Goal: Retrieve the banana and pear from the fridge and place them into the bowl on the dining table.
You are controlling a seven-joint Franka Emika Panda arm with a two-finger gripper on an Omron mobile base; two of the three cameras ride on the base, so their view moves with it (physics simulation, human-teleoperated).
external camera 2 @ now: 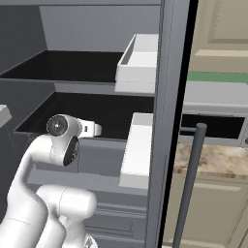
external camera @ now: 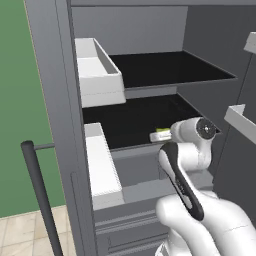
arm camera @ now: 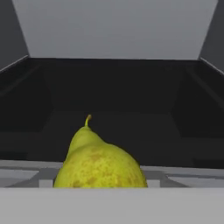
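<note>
Pear [arm camera: 100,164] held in the pincer

We see the pear [arm camera: 99,164] held in the hand, in front of the fridge's [external camera: 150,30] lower shelf [external camera: 140,120], door bins [external camera: 97,70] either side.

You see the pear [arm camera: 100,164] close up in the hand view: yellow-green, speckled brown, its short stem pointing up and its narrow end uppermost. It is held between the gripper's fingers, in front of a black shelf [arm camera: 113,105] inside the fridge [external camera: 50,100], whose doors stand open. From the left base view, a sliver of it [external camera: 162,132] shows at that shelf's front edge.
</note>
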